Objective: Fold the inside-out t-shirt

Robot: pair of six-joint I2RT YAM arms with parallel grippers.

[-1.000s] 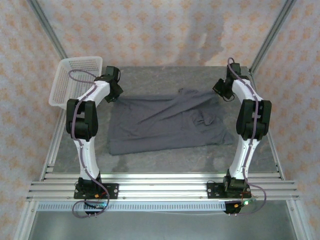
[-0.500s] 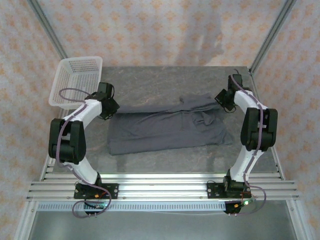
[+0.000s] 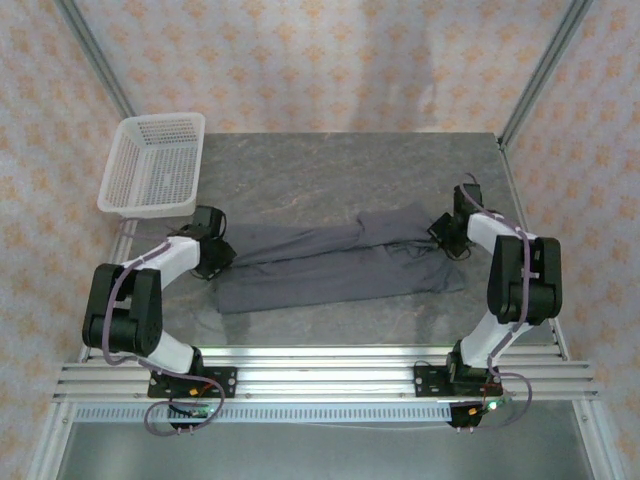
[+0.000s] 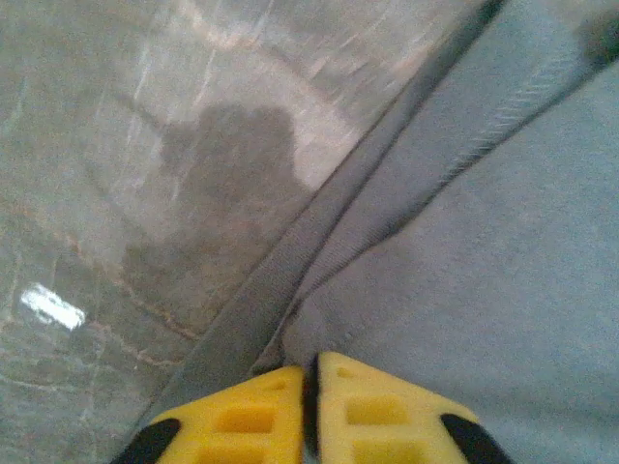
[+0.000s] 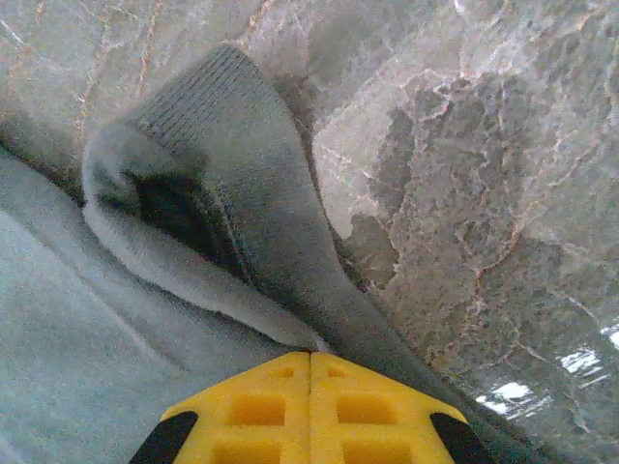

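Grey stone tabletop (image 3: 330,170) bears a wrinkled slate-grey cloth t-shirt (image 3: 330,268), left gripper (image 4: 308,372) and right gripper (image 5: 310,360) each pinching its edge.

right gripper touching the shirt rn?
Touching. Right wrist view: the right gripper is shut on a fold of the shirt, and the cloth runs straight in between its fingers.

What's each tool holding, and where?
Both hold the t-shirt: left tool pinches a folded edge at its left end, right tool a fold beside a ribbed hem at its right end.
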